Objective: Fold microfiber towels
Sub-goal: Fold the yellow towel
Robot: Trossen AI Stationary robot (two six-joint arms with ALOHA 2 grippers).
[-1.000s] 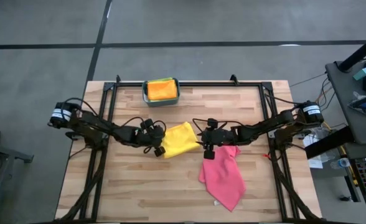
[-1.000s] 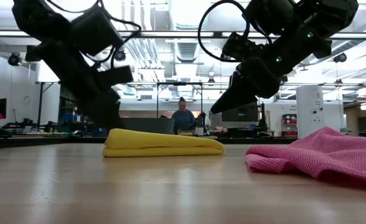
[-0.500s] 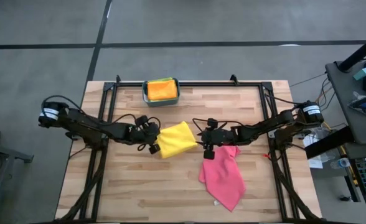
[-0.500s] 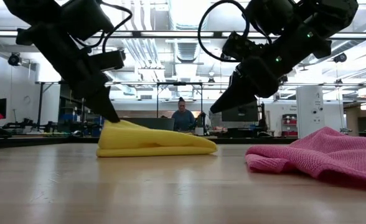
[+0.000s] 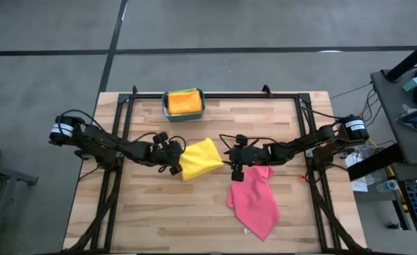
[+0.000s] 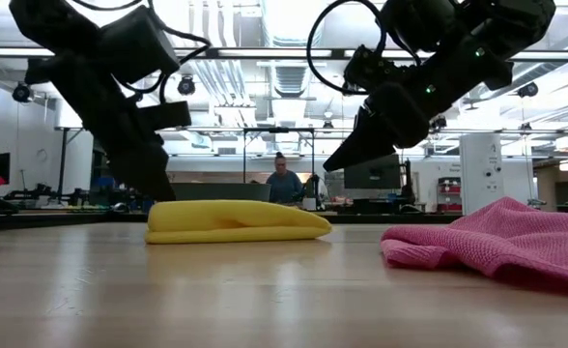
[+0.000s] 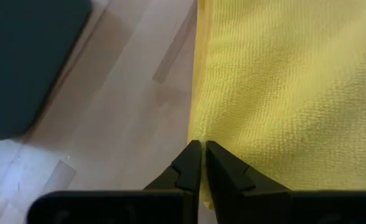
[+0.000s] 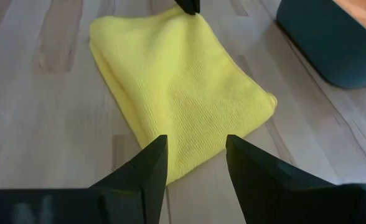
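High view, yellow towel [image 5: 199, 158]: folded, lying mid-counter between the two tools.
High view, pink towel [image 5: 254, 200]: spread loose and rumpled on the wooden counter [image 5: 152, 219], just right of the yellow one, its upper end under the right arm.
High view, bin [image 5: 184, 104]: teal, at the counter's far edge, with an orange towel [image 5: 184, 103] on top inside and a green edge showing beneath it.
High view, left tool [image 5: 174, 160]: at the yellow towel's left edge.
High view, right tool [image 5: 232, 157]: just beside the yellow towel's right edge, above the pink towel's top.
Low view, yellow towel [image 6: 231, 220]: flat, low bundle on the counter; left tool [image 6: 158, 188] comes down at its left end.
Low view, right tool [image 6: 347, 155]: raised clear of the counter, above the gap between the two towels.
Low view, pink towel [image 6: 497, 242]: heaped at the right.
Low view, background: a person [image 6: 284, 184] far behind the counter.
Left wrist view, left tool [image 7: 201, 157]: fingers pressed together, tips at the yellow towel's [image 7: 282, 87] edge; whether they pinch fabric cannot be told.
Right wrist view, right tool [image 8: 195, 158]: fingers parted, nothing between them, hovering over the yellow towel's [image 8: 177, 81] near corner; the bin [image 8: 329, 43] lies beyond.
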